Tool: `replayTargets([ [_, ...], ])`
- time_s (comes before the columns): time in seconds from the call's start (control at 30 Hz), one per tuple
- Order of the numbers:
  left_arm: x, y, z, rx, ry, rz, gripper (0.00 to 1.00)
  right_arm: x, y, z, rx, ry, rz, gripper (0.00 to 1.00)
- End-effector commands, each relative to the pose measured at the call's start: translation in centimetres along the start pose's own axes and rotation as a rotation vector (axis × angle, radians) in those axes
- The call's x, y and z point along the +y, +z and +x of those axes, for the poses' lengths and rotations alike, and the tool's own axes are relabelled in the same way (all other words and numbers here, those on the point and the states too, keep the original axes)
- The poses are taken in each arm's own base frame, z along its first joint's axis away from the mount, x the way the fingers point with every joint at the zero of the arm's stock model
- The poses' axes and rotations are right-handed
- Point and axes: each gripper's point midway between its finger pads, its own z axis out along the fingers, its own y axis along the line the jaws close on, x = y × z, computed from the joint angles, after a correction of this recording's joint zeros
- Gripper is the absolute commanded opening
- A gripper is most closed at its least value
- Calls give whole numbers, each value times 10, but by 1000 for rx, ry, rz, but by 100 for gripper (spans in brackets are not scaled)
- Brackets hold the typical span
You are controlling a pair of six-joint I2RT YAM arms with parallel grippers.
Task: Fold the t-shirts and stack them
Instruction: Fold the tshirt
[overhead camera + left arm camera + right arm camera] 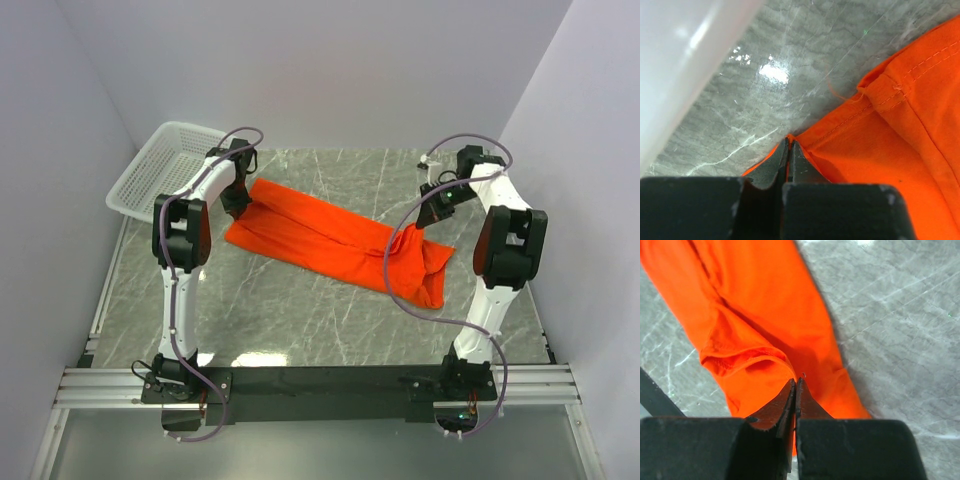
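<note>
**Orange t-shirt pinched at both ends**

The desk (330, 330) is grey stone with thin white lines in it. Plain pale walls (330, 70) stand on three sides of it.

One bright orange-red t-shirt (320, 235) lies on the desk. It is folded into a long band. The band slants from the far left part of the desk down to the right side. Its right end bends toward the near edge and looks bunched up there.

A white basket (150, 175) with little holes sits at the far left corner of the desk. Part of it sticks out past the left edge. It is near the left end of the t-shirt but does not touch it.

The left arm (180, 235) reaches from the near edge to the left end of the t-shirt. Its jaws are clenched tight on a corner of the cloth, by a stitched hem. A thin bit of orange shows between them. A loose thread sticks out from the hem close by.

The right arm (510, 245) reaches to the right end of the t-shirt. Its jaws are pressed together too. The cloth rises in a small hump right at their tips, so they seem to be pinching it.

Both arms have purple cables that loop over them.
</note>
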Motion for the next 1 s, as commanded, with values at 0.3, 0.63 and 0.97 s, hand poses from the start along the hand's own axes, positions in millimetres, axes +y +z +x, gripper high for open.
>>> replayTargets([
  [0.3, 0, 3, -2, -14, 13, -10, 1, -34, 33, 13, 76, 72, 110, 15],
  [0.63, -1, 0, -4, -20, 10, -1, 1, -46, -11, -17, -49, 49, 318, 46],
  [0.97, -1, -9, -5, -32, 12, 26, 1, 79, -49, 61, 12, -257, 8, 51],
])
